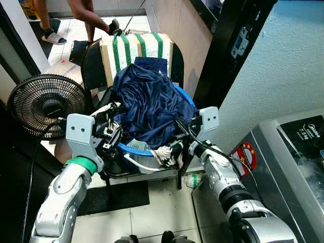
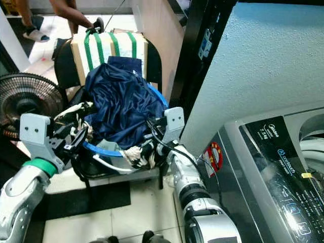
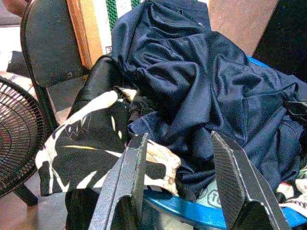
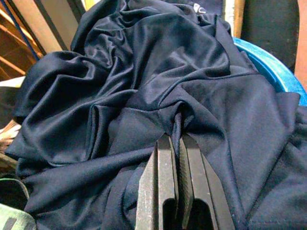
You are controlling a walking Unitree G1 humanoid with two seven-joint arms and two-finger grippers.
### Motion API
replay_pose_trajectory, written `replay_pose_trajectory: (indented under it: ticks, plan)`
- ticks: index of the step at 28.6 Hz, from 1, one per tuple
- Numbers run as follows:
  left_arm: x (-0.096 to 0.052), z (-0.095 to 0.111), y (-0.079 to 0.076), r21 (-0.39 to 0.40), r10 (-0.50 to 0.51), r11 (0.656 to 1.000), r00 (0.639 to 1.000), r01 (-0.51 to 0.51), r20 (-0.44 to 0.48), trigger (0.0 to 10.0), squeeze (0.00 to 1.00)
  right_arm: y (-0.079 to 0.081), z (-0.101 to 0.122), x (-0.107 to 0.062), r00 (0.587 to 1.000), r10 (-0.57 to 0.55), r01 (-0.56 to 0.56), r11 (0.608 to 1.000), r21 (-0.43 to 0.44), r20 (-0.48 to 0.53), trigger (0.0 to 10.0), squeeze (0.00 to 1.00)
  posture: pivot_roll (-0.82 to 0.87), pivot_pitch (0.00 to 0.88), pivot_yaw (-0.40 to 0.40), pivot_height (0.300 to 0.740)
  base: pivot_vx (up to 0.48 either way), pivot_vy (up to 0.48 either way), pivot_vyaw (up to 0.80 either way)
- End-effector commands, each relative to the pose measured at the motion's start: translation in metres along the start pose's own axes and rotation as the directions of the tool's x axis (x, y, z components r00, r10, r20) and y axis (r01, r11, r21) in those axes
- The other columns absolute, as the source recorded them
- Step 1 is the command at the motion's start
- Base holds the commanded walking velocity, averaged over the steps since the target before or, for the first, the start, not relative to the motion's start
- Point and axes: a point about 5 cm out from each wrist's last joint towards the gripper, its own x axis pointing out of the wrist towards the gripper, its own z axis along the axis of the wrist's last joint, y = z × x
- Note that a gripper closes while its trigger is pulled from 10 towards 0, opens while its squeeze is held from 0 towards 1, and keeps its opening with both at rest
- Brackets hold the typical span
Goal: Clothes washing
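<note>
Two tools work at one heap of laundry. The right tool [image 4: 173,143] has its black fingers pressed together, and a fold of the navy garment [image 1: 152,104] is pinched between their tips, near the middle of the cloth. The left tool [image 3: 184,158] stands with its fingers wide apart and holds nothing; it is just over the near rim of the blue basket [image 3: 192,211], with a black and white patterned cloth [image 3: 91,143] under one finger [image 3: 125,182] and the navy garment beside the other. The navy garment lies on top of the heap and lies mostly inside the basket's rim. A white and dark cloth [image 1: 164,154] hangs over the front of the basket, near the right arm. The basket sits on a black chair [image 1: 93,63], and behind the heap a cardboard box with green straps [image 1: 136,48] leans on the chair's back. A black fan [image 1: 43,104] stands on the floor at the robot's left, beside the chair. A grey washing machine [image 2: 273,167] is at the robot's right, near a pale wall [image 2: 263,66]. At the far side, a person's legs [image 1: 86,15] are on the tiled floor [image 1: 162,207].
</note>
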Motion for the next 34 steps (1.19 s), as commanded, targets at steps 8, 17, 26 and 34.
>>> replay_pose_trajectory:
  ticks: [8,17,26,34]
  plan:
    - [0.009,0.003,0.004,-0.024,0.018,1.0,0.999,-0.017,0.038,10.0,0.0,-0.055,0.126,0.016,0.899,-0.195,0.134,0.975,0.177,0.392,0.0,0.0,0.09,0.096,0.02,0.74,0.0,0.0,0.0]
    - [0.02,0.007,0.007,-0.03,0.024,0.999,0.997,-0.022,0.079,10.0,0.0,-0.086,0.23,-0.002,0.712,-0.261,0.127,0.961,0.247,0.652,0.0,0.0,0.08,0.037,0.016,0.74,0.0,0.0,0.0]
    - [0.023,0.007,0.005,-0.032,0.015,0.999,0.996,-0.012,0.089,10.0,0.0,-0.073,0.211,0.004,0.767,-0.115,-0.085,0.957,0.278,0.632,0.0,0.0,0.08,0.025,0.007,0.74,0.0,0.0,0.0]
    - [0.019,0.0,0.001,-0.02,-0.006,1.0,0.997,0.008,0.074,10.0,0.0,-0.009,0.148,-0.001,0.805,0.372,-0.471,0.875,0.115,0.462,0.0,0.0,0.08,0.035,0.003,0.74,0.0,0.0,0.0]
